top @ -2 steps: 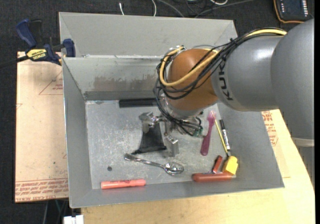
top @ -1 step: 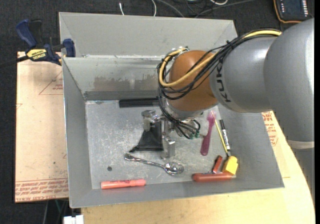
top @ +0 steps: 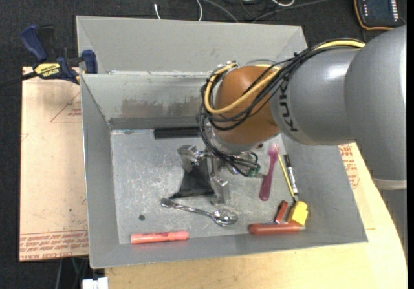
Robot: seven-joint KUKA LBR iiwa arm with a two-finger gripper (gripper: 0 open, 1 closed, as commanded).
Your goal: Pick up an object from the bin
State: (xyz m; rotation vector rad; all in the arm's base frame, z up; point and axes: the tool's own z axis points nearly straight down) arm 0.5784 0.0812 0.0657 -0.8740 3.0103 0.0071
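Near left of the bin [top: 97, 152] floor: a salmon-pink marker [top: 159, 237], flat, running left to right, close to the near wall and well apart from everything else.

Near right: a red marker [top: 275, 228], flat, also running left to right. Just beyond its right end, a yellow block [top: 298, 213], touching or very nearly touching it. Just left of the block, a small orange-red piece [top: 281, 211], leaning along the block's side.

Centre, slightly near: a metal spoon [top: 194, 208], handle pointing left, bowl to the right.

Just beyond the spoon, at mid-floor: a black wedge-shaped piece [top: 193, 184], broad end toward the spoon, narrow end pointing far. Contact between wedge and spoon handle: cannot tell.

Directly at the wedge: the gripper [top: 213, 184], low in the bin, its metal parts right against the wedge's right and far edges. Whether released or clenched: cannot tell. Wedge not confirmed as held.

Right of the gripper: a pink fork [top: 267, 174] and a yellow-and-black pen [top: 289, 178], side by side, both running near to far.

Between gripper and pink fork: a small green item [top: 249, 166], partly hidden by the arm.

Above these: the arm's orange cover [top: 246, 110], wrapped with yellow and black cables, reaching in from the right.

Far centre, at the foot of the far wall: a black bar [top: 174, 132], running left to right, right end hidden beneath the arm.
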